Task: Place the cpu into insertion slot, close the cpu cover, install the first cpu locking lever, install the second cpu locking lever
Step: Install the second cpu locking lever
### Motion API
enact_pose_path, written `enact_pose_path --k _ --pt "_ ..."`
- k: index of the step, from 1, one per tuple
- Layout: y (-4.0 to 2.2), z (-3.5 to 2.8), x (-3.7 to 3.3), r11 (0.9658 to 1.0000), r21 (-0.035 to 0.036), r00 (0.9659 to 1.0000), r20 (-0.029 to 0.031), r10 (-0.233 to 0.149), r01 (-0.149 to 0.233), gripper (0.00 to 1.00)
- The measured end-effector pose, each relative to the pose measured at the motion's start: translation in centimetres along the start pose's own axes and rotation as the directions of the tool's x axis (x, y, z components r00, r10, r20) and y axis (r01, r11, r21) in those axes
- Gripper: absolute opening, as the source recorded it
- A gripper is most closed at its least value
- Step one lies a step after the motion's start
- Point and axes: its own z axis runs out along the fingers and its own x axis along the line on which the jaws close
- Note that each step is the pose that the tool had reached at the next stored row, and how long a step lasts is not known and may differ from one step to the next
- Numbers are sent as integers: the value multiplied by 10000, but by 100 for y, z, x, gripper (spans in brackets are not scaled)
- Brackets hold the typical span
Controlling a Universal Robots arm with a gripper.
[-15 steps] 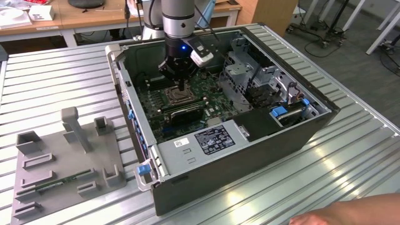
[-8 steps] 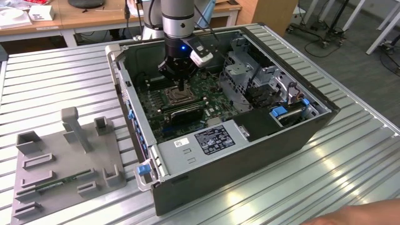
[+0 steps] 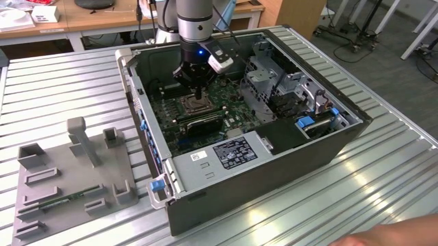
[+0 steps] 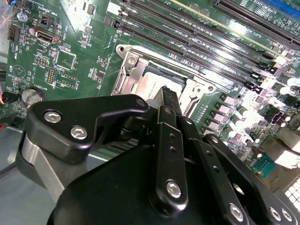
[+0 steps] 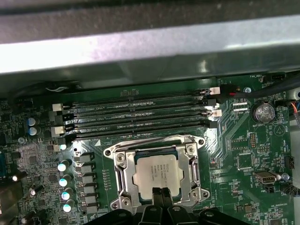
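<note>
The silvery cpu (image 5: 154,171) lies in the insertion slot (image 3: 193,105) on the green board inside the open computer case. The cpu cover (image 5: 123,176), a metal frame, lies flat around the chip, and its cut-out shows the chip's top. My gripper (image 5: 161,191) is shut with nothing between its fingers, and its tips stand at one edge of the cpu. In the second wrist view the shut gripper (image 4: 168,91) hides part of the cpu (image 4: 152,79) and the cover (image 4: 129,77). In the exterior view the gripper (image 3: 198,96) points straight down over the slot.
Long memory slots (image 5: 140,117) run beside the socket, with the case wall (image 5: 150,47) behind them. A black heatsink block (image 3: 202,123) and a drive cage (image 3: 274,87) flank the socket. A grey fixture plate (image 3: 68,174) lies at the exterior view's left. A hand (image 3: 397,233) shows at the bottom right.
</note>
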Motion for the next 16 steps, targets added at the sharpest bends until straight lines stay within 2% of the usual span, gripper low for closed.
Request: enact_pose_path --k 7,16 --pt "-9 3 80 10000 -7 10000 32 3 -3 10" --pt "-42 7 66 10000 18 10000 35 1 -1 10"
